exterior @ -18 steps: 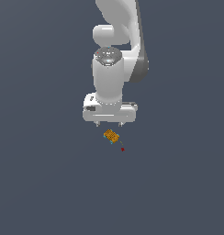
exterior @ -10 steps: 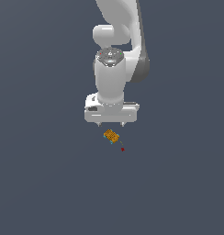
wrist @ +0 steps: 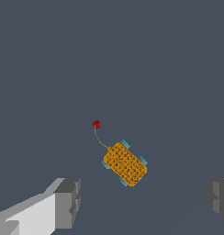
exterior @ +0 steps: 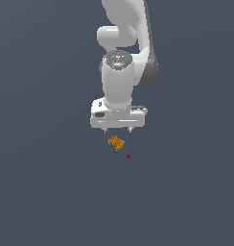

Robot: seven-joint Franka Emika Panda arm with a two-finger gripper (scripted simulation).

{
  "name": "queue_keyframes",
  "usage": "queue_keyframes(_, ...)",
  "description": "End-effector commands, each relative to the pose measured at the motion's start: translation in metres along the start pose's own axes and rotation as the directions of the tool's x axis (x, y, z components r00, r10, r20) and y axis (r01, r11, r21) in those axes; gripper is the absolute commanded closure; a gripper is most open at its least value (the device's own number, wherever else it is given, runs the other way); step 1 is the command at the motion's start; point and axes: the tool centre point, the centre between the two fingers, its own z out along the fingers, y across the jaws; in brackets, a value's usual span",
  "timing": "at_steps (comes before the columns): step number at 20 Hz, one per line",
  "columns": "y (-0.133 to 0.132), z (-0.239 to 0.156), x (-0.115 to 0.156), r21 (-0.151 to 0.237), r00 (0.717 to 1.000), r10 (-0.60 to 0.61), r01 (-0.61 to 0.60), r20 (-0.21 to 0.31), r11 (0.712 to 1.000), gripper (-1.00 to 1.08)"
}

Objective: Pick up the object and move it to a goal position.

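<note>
The gripper [exterior: 117, 129] hangs spread wide just above the object [exterior: 117, 142], whose long axis lies diagonal to the finger line.

My gripper [exterior: 118, 129] sits a touch higher than a second ago, slightly farther above the block [exterior: 116, 142].

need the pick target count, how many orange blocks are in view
1: the orange block lies on the floor just below the open gripper, a thin cord linking it to a small red marker. None appears hidden.
</note>
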Motion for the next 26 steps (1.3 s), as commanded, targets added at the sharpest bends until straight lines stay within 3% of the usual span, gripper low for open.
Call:
queue_keyframes(1, 0.000, 0.002, 0.000, -0.001, 1.000, -0.009, 0.009, 0.001, 1.000, -0.92)
queue_keyframes(9, -0.001, 0.016, -0.002, -0.004, 0.994, -0.107, 0.107, 0.005, 0.994, -0.92)
queue_keyframes(15, -0.002, 0.037, -0.004, -0.006, 0.970, -0.241, 0.241, 0.012, 0.970, -0.92)
queue_keyframes(20, -0.005, 0.059, -0.008, -0.004, 0.925, -0.381, 0.381, 0.019, 0.925, -0.92)
queue_keyframes(26, -0.009, 0.084, -0.013, 0.004, 0.843, -0.538, 0.538, 0.023, 0.843, -0.92)
